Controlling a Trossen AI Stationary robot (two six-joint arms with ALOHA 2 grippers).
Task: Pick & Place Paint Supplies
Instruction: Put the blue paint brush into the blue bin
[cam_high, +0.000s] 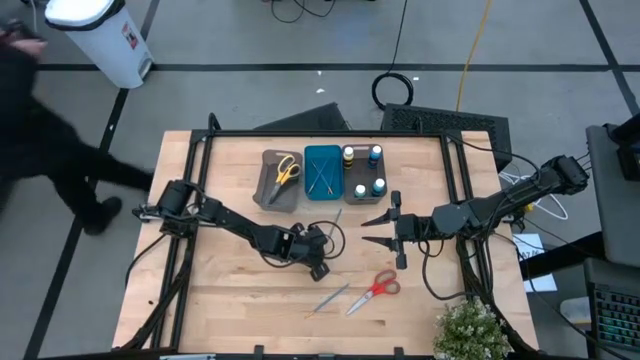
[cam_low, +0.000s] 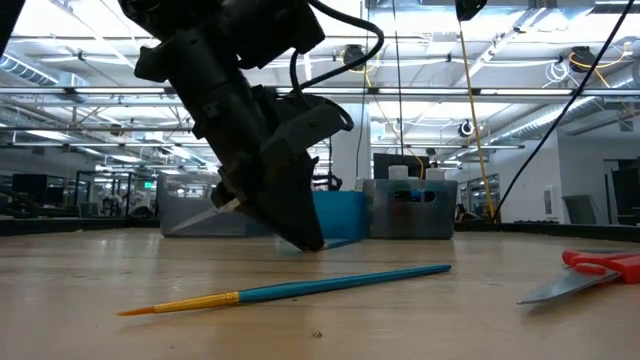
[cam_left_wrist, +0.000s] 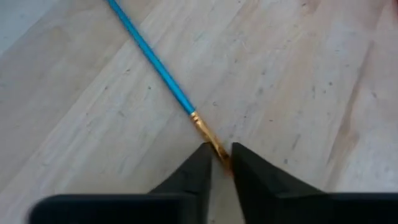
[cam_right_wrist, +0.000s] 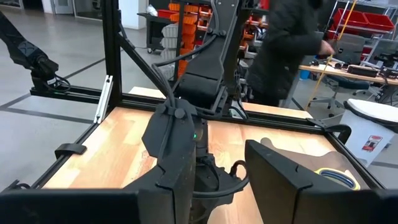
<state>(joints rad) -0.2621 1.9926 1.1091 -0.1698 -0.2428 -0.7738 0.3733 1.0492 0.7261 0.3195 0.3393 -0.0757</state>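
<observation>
Left end effector (cam_high: 322, 262) is down at the wooden surface (cam_high: 230, 300), near its middle, tilted steeply. In its wrist view the fingers (cam_left_wrist: 193, 174) stand very narrow, pinching at the golden end of the blue brush (cam_left_wrist: 158, 68); the brush lies flat on the boards, not lifted. Contact looks made, but whether the grip is firm I can't tell.

Right end effector (cam_high: 385, 230) hangs well apart to the right of centre, jaws part open, holding nothing. It waits.

Other supplies:
- Second blue brush with yellow tip (cam_low: 300, 288) flat on the surface near the front edge, red-handled scissors (cam_high: 375, 290) just beside it.
- Yellow-handled scissors (cam_high: 286, 170) in the grey tray (cam_high: 268, 192).
- Thin sticks in the blue tray (cam_high: 322, 150).
- Small bottles (cam_high: 361, 189) in the tray compartment next to it.

A person (cam_high: 40, 120) passes at the far left, off the surface.

Step in hand, as I judge it: picking up a brush with the left arm. Several items are already stowed; two or three are loose yet. Next move calls for closing fully on the thin handle, lifting straight so it doesn't pivot or slip, then carrying it toward the blue tray at the back. Gripping so near the end, the brush may swing.
</observation>
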